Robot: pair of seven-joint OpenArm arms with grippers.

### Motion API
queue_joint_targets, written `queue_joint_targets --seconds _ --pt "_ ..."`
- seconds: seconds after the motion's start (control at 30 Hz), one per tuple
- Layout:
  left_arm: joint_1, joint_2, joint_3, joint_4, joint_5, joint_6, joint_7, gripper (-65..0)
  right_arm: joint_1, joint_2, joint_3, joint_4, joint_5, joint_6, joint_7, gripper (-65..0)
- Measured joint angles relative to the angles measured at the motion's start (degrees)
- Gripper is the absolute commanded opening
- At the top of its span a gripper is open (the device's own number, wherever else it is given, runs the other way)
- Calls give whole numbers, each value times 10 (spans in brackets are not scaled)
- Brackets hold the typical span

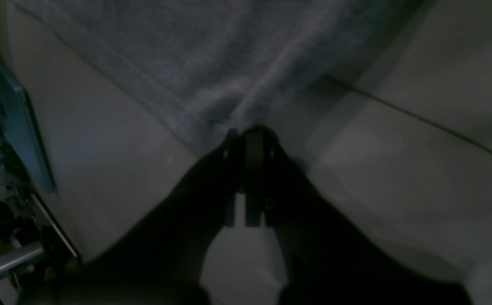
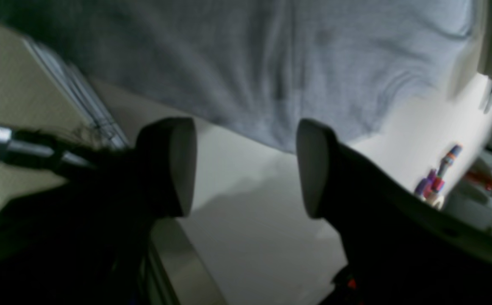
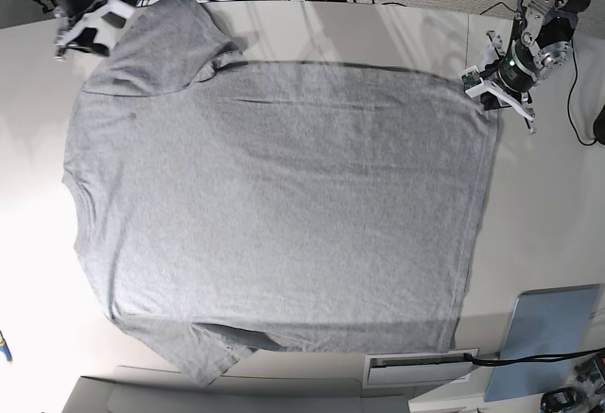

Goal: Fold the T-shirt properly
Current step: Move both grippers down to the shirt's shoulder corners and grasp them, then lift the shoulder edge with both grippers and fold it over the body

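Broadly, we see the T-shirt (image 3: pixel 274 205) spread flat and plain side up across the table (image 3: pixel 548 215), its long axis running across the base view: shoulders and sleeves toward that view's left, the straight hem toward its right. Each of our arms sits at a far corner of the cloth, so the coming move turns on which corner is already in hand.

Our left gripper (image 3: pixel 487 80) is at the hem corner on the base view's right. Its wrist camera shows the jaws pressed together with the grey fabric bunching into them at the tips (image 1: pixel 246 133); the picture is dark and smeared, so we judge, rather than know, that the corner is pinched between them. From there the cloth fans away ahead of the jaws, and the hem edge runs off to one side.

Our right gripper (image 3: pixel 90 30) is by the far sleeve (image 3: pixel 170 40) on the base view's left. Its wrist view shows the two pale pads (image 2: pixel 184 165) spread wide apart with nothing between them, and the shirt's edge lies just ahead of and above the gap.

So the left arm appears to have its hold, and the right arm needs to advance onto the cloth.

Only the base view gives the whole garment's layout; only the wrist views show how the jaws stand.
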State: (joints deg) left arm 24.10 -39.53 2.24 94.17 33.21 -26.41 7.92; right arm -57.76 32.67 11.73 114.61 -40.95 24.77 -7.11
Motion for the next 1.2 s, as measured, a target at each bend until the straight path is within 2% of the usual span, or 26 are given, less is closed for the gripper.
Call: queue_joint_targets --seconds 0.23,0.53,0.67,0.87,0.97,1.1,1.2 --pt "0 0 0 0 0 0 0 -650 69 -2 -97 -28 -38 -3 -78 -285" --pt "0 0 0 0 0 0 0 -650 114 -1 -127 -62 -40 -16 -67 -285" --pt "0 0 0 0 0 0 0 -650 128 0 -128 -71 -16 -20 -66 -286" --pt "0 0 0 0 0 0 0 -650 144 0 -128 -73 -1 1 -64 -287" --pt "0 0 0 0 0 0 0 -650 156 0 -128 -79 38 6 -64 -347" --pt "0 0 0 0 0 0 0 -650 172 0 -128 -92 49 28 -58 -416" --pt "0 0 0 0 0 0 0 -650 175 0 -129 -94 55 35 -62 -514"
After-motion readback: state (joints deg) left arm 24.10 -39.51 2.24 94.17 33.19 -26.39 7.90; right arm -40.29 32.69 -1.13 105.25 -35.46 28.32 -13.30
